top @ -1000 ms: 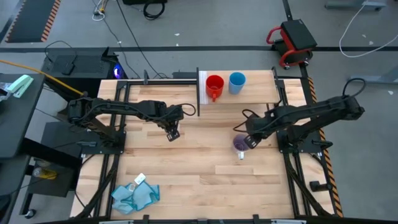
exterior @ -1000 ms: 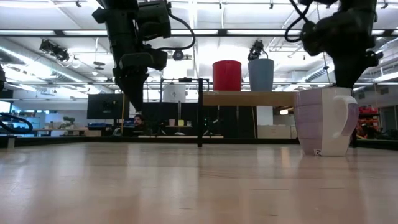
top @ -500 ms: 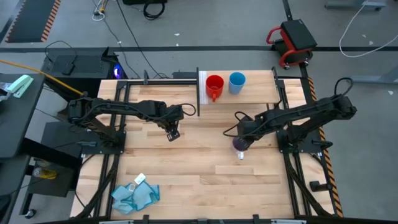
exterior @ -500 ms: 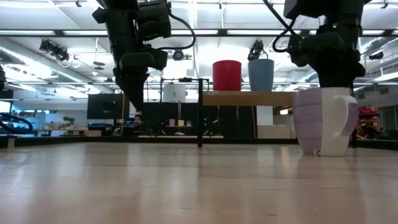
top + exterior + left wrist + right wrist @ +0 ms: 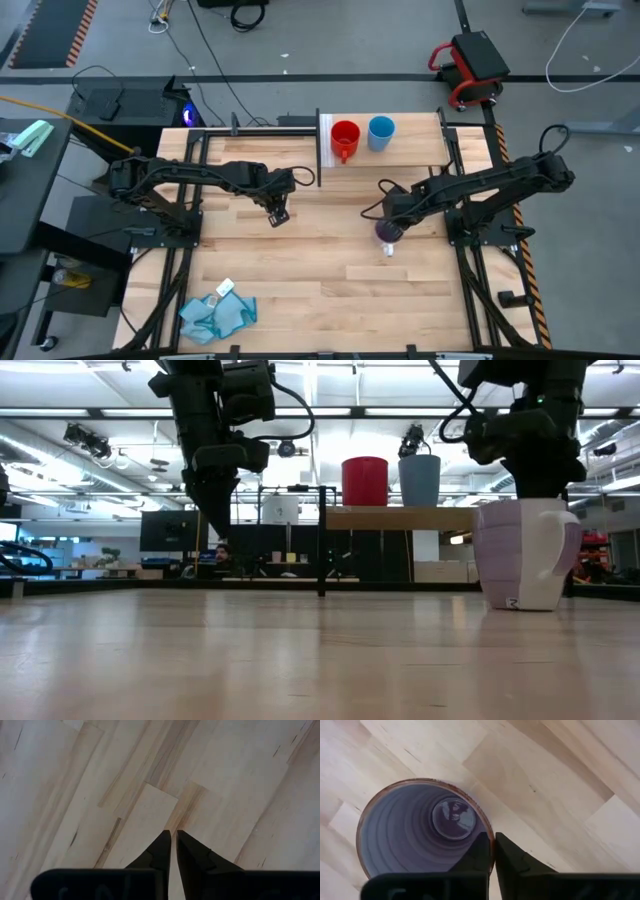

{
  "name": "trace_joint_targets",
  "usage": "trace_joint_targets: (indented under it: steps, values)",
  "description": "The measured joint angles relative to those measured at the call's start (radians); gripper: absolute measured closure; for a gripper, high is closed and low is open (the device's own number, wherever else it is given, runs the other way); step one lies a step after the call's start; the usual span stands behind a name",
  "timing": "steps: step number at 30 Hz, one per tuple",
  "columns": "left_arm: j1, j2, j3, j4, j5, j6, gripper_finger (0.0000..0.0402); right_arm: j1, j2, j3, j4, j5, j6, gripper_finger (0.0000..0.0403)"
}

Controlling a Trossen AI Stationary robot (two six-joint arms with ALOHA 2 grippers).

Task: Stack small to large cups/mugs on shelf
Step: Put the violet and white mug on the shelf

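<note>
The lilac mug (image 5: 386, 233) (image 5: 520, 555) stands upright on the tabletop, right of centre, with its handle (image 5: 565, 550) toward the near edge. My right gripper (image 5: 392, 222) (image 5: 493, 845) is above it, shut on its rim. The red mug (image 5: 345, 137) (image 5: 365, 481) and the blue mug (image 5: 381, 131) (image 5: 420, 480) stand side by side on the shelf (image 5: 410, 150) at the far edge. My left gripper (image 5: 278, 215) (image 5: 173, 840) hangs shut above bare wood, left of centre. My right gripper holds the lilac mug by its rim (image 5: 487, 827), one finger inside the mug and one outside. The fingers come from above, pointing down. The mug stands upright with its base on the tabletop (image 5: 300, 650).
A light-blue cloth (image 5: 215, 315) with a white tag lies near the table's near left corner. The shelf's thin black post (image 5: 322, 540) stands at its left end. Bare wood lies between the two arms and before the shelf.
My right gripper has moved toward the table's left and come down from beside the lilac mug onto its rim. The mug has stayed upright on the table.
</note>
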Motion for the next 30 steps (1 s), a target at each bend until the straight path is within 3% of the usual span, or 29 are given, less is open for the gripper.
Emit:
trace_joint_targets:
  steps: [12,18,30]
  values:
    - [0.0,0.0,0.0,0.0,0.0,0.0,0.0367,-0.022,0.001,0.004,-0.011,-0.001,-0.134,0.0394]
    - [0.0,0.0,0.0,0.0,0.0,0.013,0.0374,-0.027,0.003,0.071,-0.025,0.003,-0.204,0.0394]
    - [0.0,0.0,0.0,0.0,0.0,0.014,0.0376,-0.054,0.003,0.389,-0.49,0.125,-0.145,0.0394]
